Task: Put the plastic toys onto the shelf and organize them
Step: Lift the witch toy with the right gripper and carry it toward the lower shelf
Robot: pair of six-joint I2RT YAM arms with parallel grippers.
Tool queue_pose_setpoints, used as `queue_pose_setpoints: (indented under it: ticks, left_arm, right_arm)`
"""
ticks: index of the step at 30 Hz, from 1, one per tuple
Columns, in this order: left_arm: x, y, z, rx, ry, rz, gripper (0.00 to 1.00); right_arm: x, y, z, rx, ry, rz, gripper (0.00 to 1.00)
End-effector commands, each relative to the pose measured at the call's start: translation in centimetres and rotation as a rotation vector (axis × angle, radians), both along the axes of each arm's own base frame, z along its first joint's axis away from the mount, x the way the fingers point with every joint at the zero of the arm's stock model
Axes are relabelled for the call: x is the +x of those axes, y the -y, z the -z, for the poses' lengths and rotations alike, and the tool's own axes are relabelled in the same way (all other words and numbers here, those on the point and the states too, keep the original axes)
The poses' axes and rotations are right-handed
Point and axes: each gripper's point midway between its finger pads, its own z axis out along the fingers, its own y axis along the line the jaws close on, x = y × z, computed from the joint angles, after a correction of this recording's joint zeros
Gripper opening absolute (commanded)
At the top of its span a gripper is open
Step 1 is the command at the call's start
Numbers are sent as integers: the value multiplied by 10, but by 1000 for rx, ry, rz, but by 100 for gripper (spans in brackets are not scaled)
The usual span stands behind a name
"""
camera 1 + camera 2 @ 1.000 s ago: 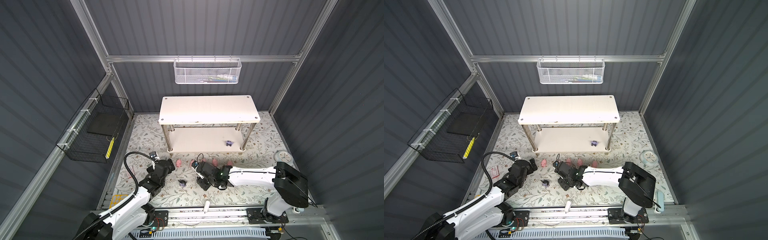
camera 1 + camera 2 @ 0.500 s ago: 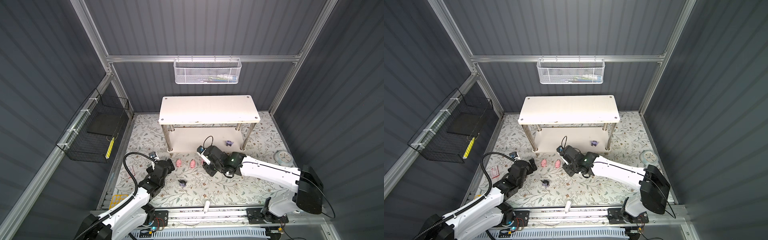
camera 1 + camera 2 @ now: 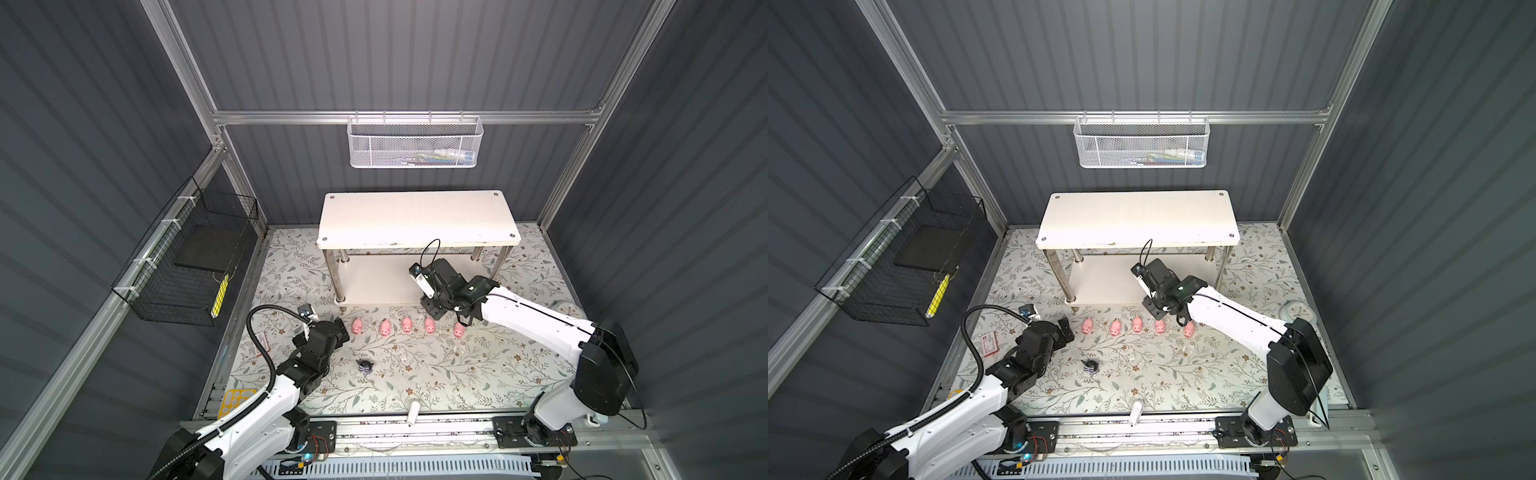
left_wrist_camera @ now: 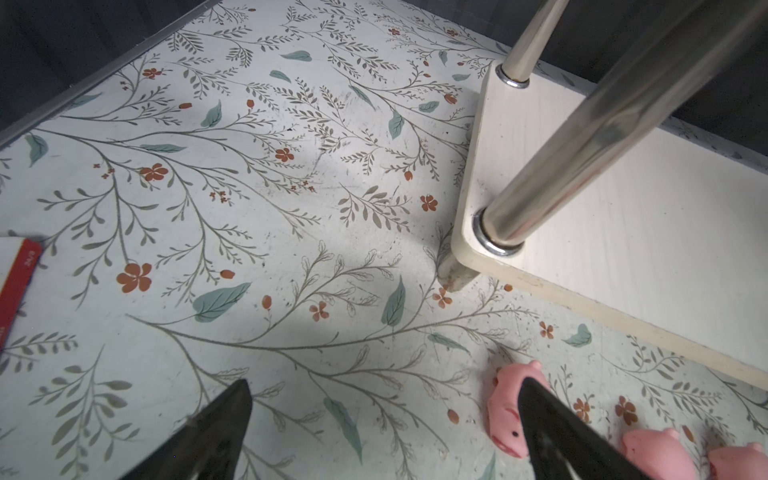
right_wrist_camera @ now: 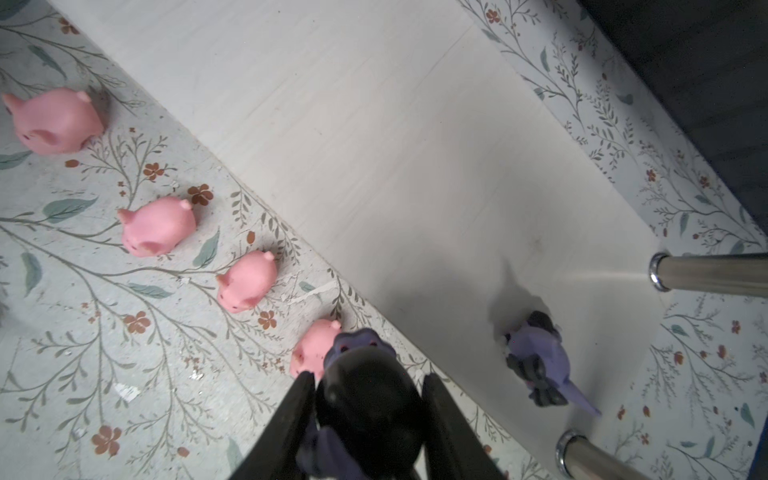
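plastic toy in right claw, card lettering illegible

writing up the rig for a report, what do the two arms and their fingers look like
Both arms have white tubular links with black joint housings: left arm, right arm. A ribbed black hose loops along the left one; a thin black wire arcs over the right wrist. The fingers are black, broad and blocky with blunt tips.

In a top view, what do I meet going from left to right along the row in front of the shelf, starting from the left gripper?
left gripper, first pig, second pig, third pig, fourth pig, fifth pig
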Motion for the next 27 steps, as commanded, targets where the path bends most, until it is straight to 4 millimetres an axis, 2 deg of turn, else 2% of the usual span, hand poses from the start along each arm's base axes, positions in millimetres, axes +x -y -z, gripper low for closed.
queue_pose_setpoints:
  ticks: [1, 13, 27]
  left_arm:
    - [-1, -4, 0, 0, 16, -20, 100]
    - [-4, -7, 5, -1, 13, -28, 100]
    - [-6, -8, 6, -5, 13, -32, 100]
  right_arm:
    - [16, -2, -8, -15, 37, -21, 26]
    - [38, -16, -4, 13, 40, -65, 26]
    - [55, -16, 15, 4, 58, -62, 26]
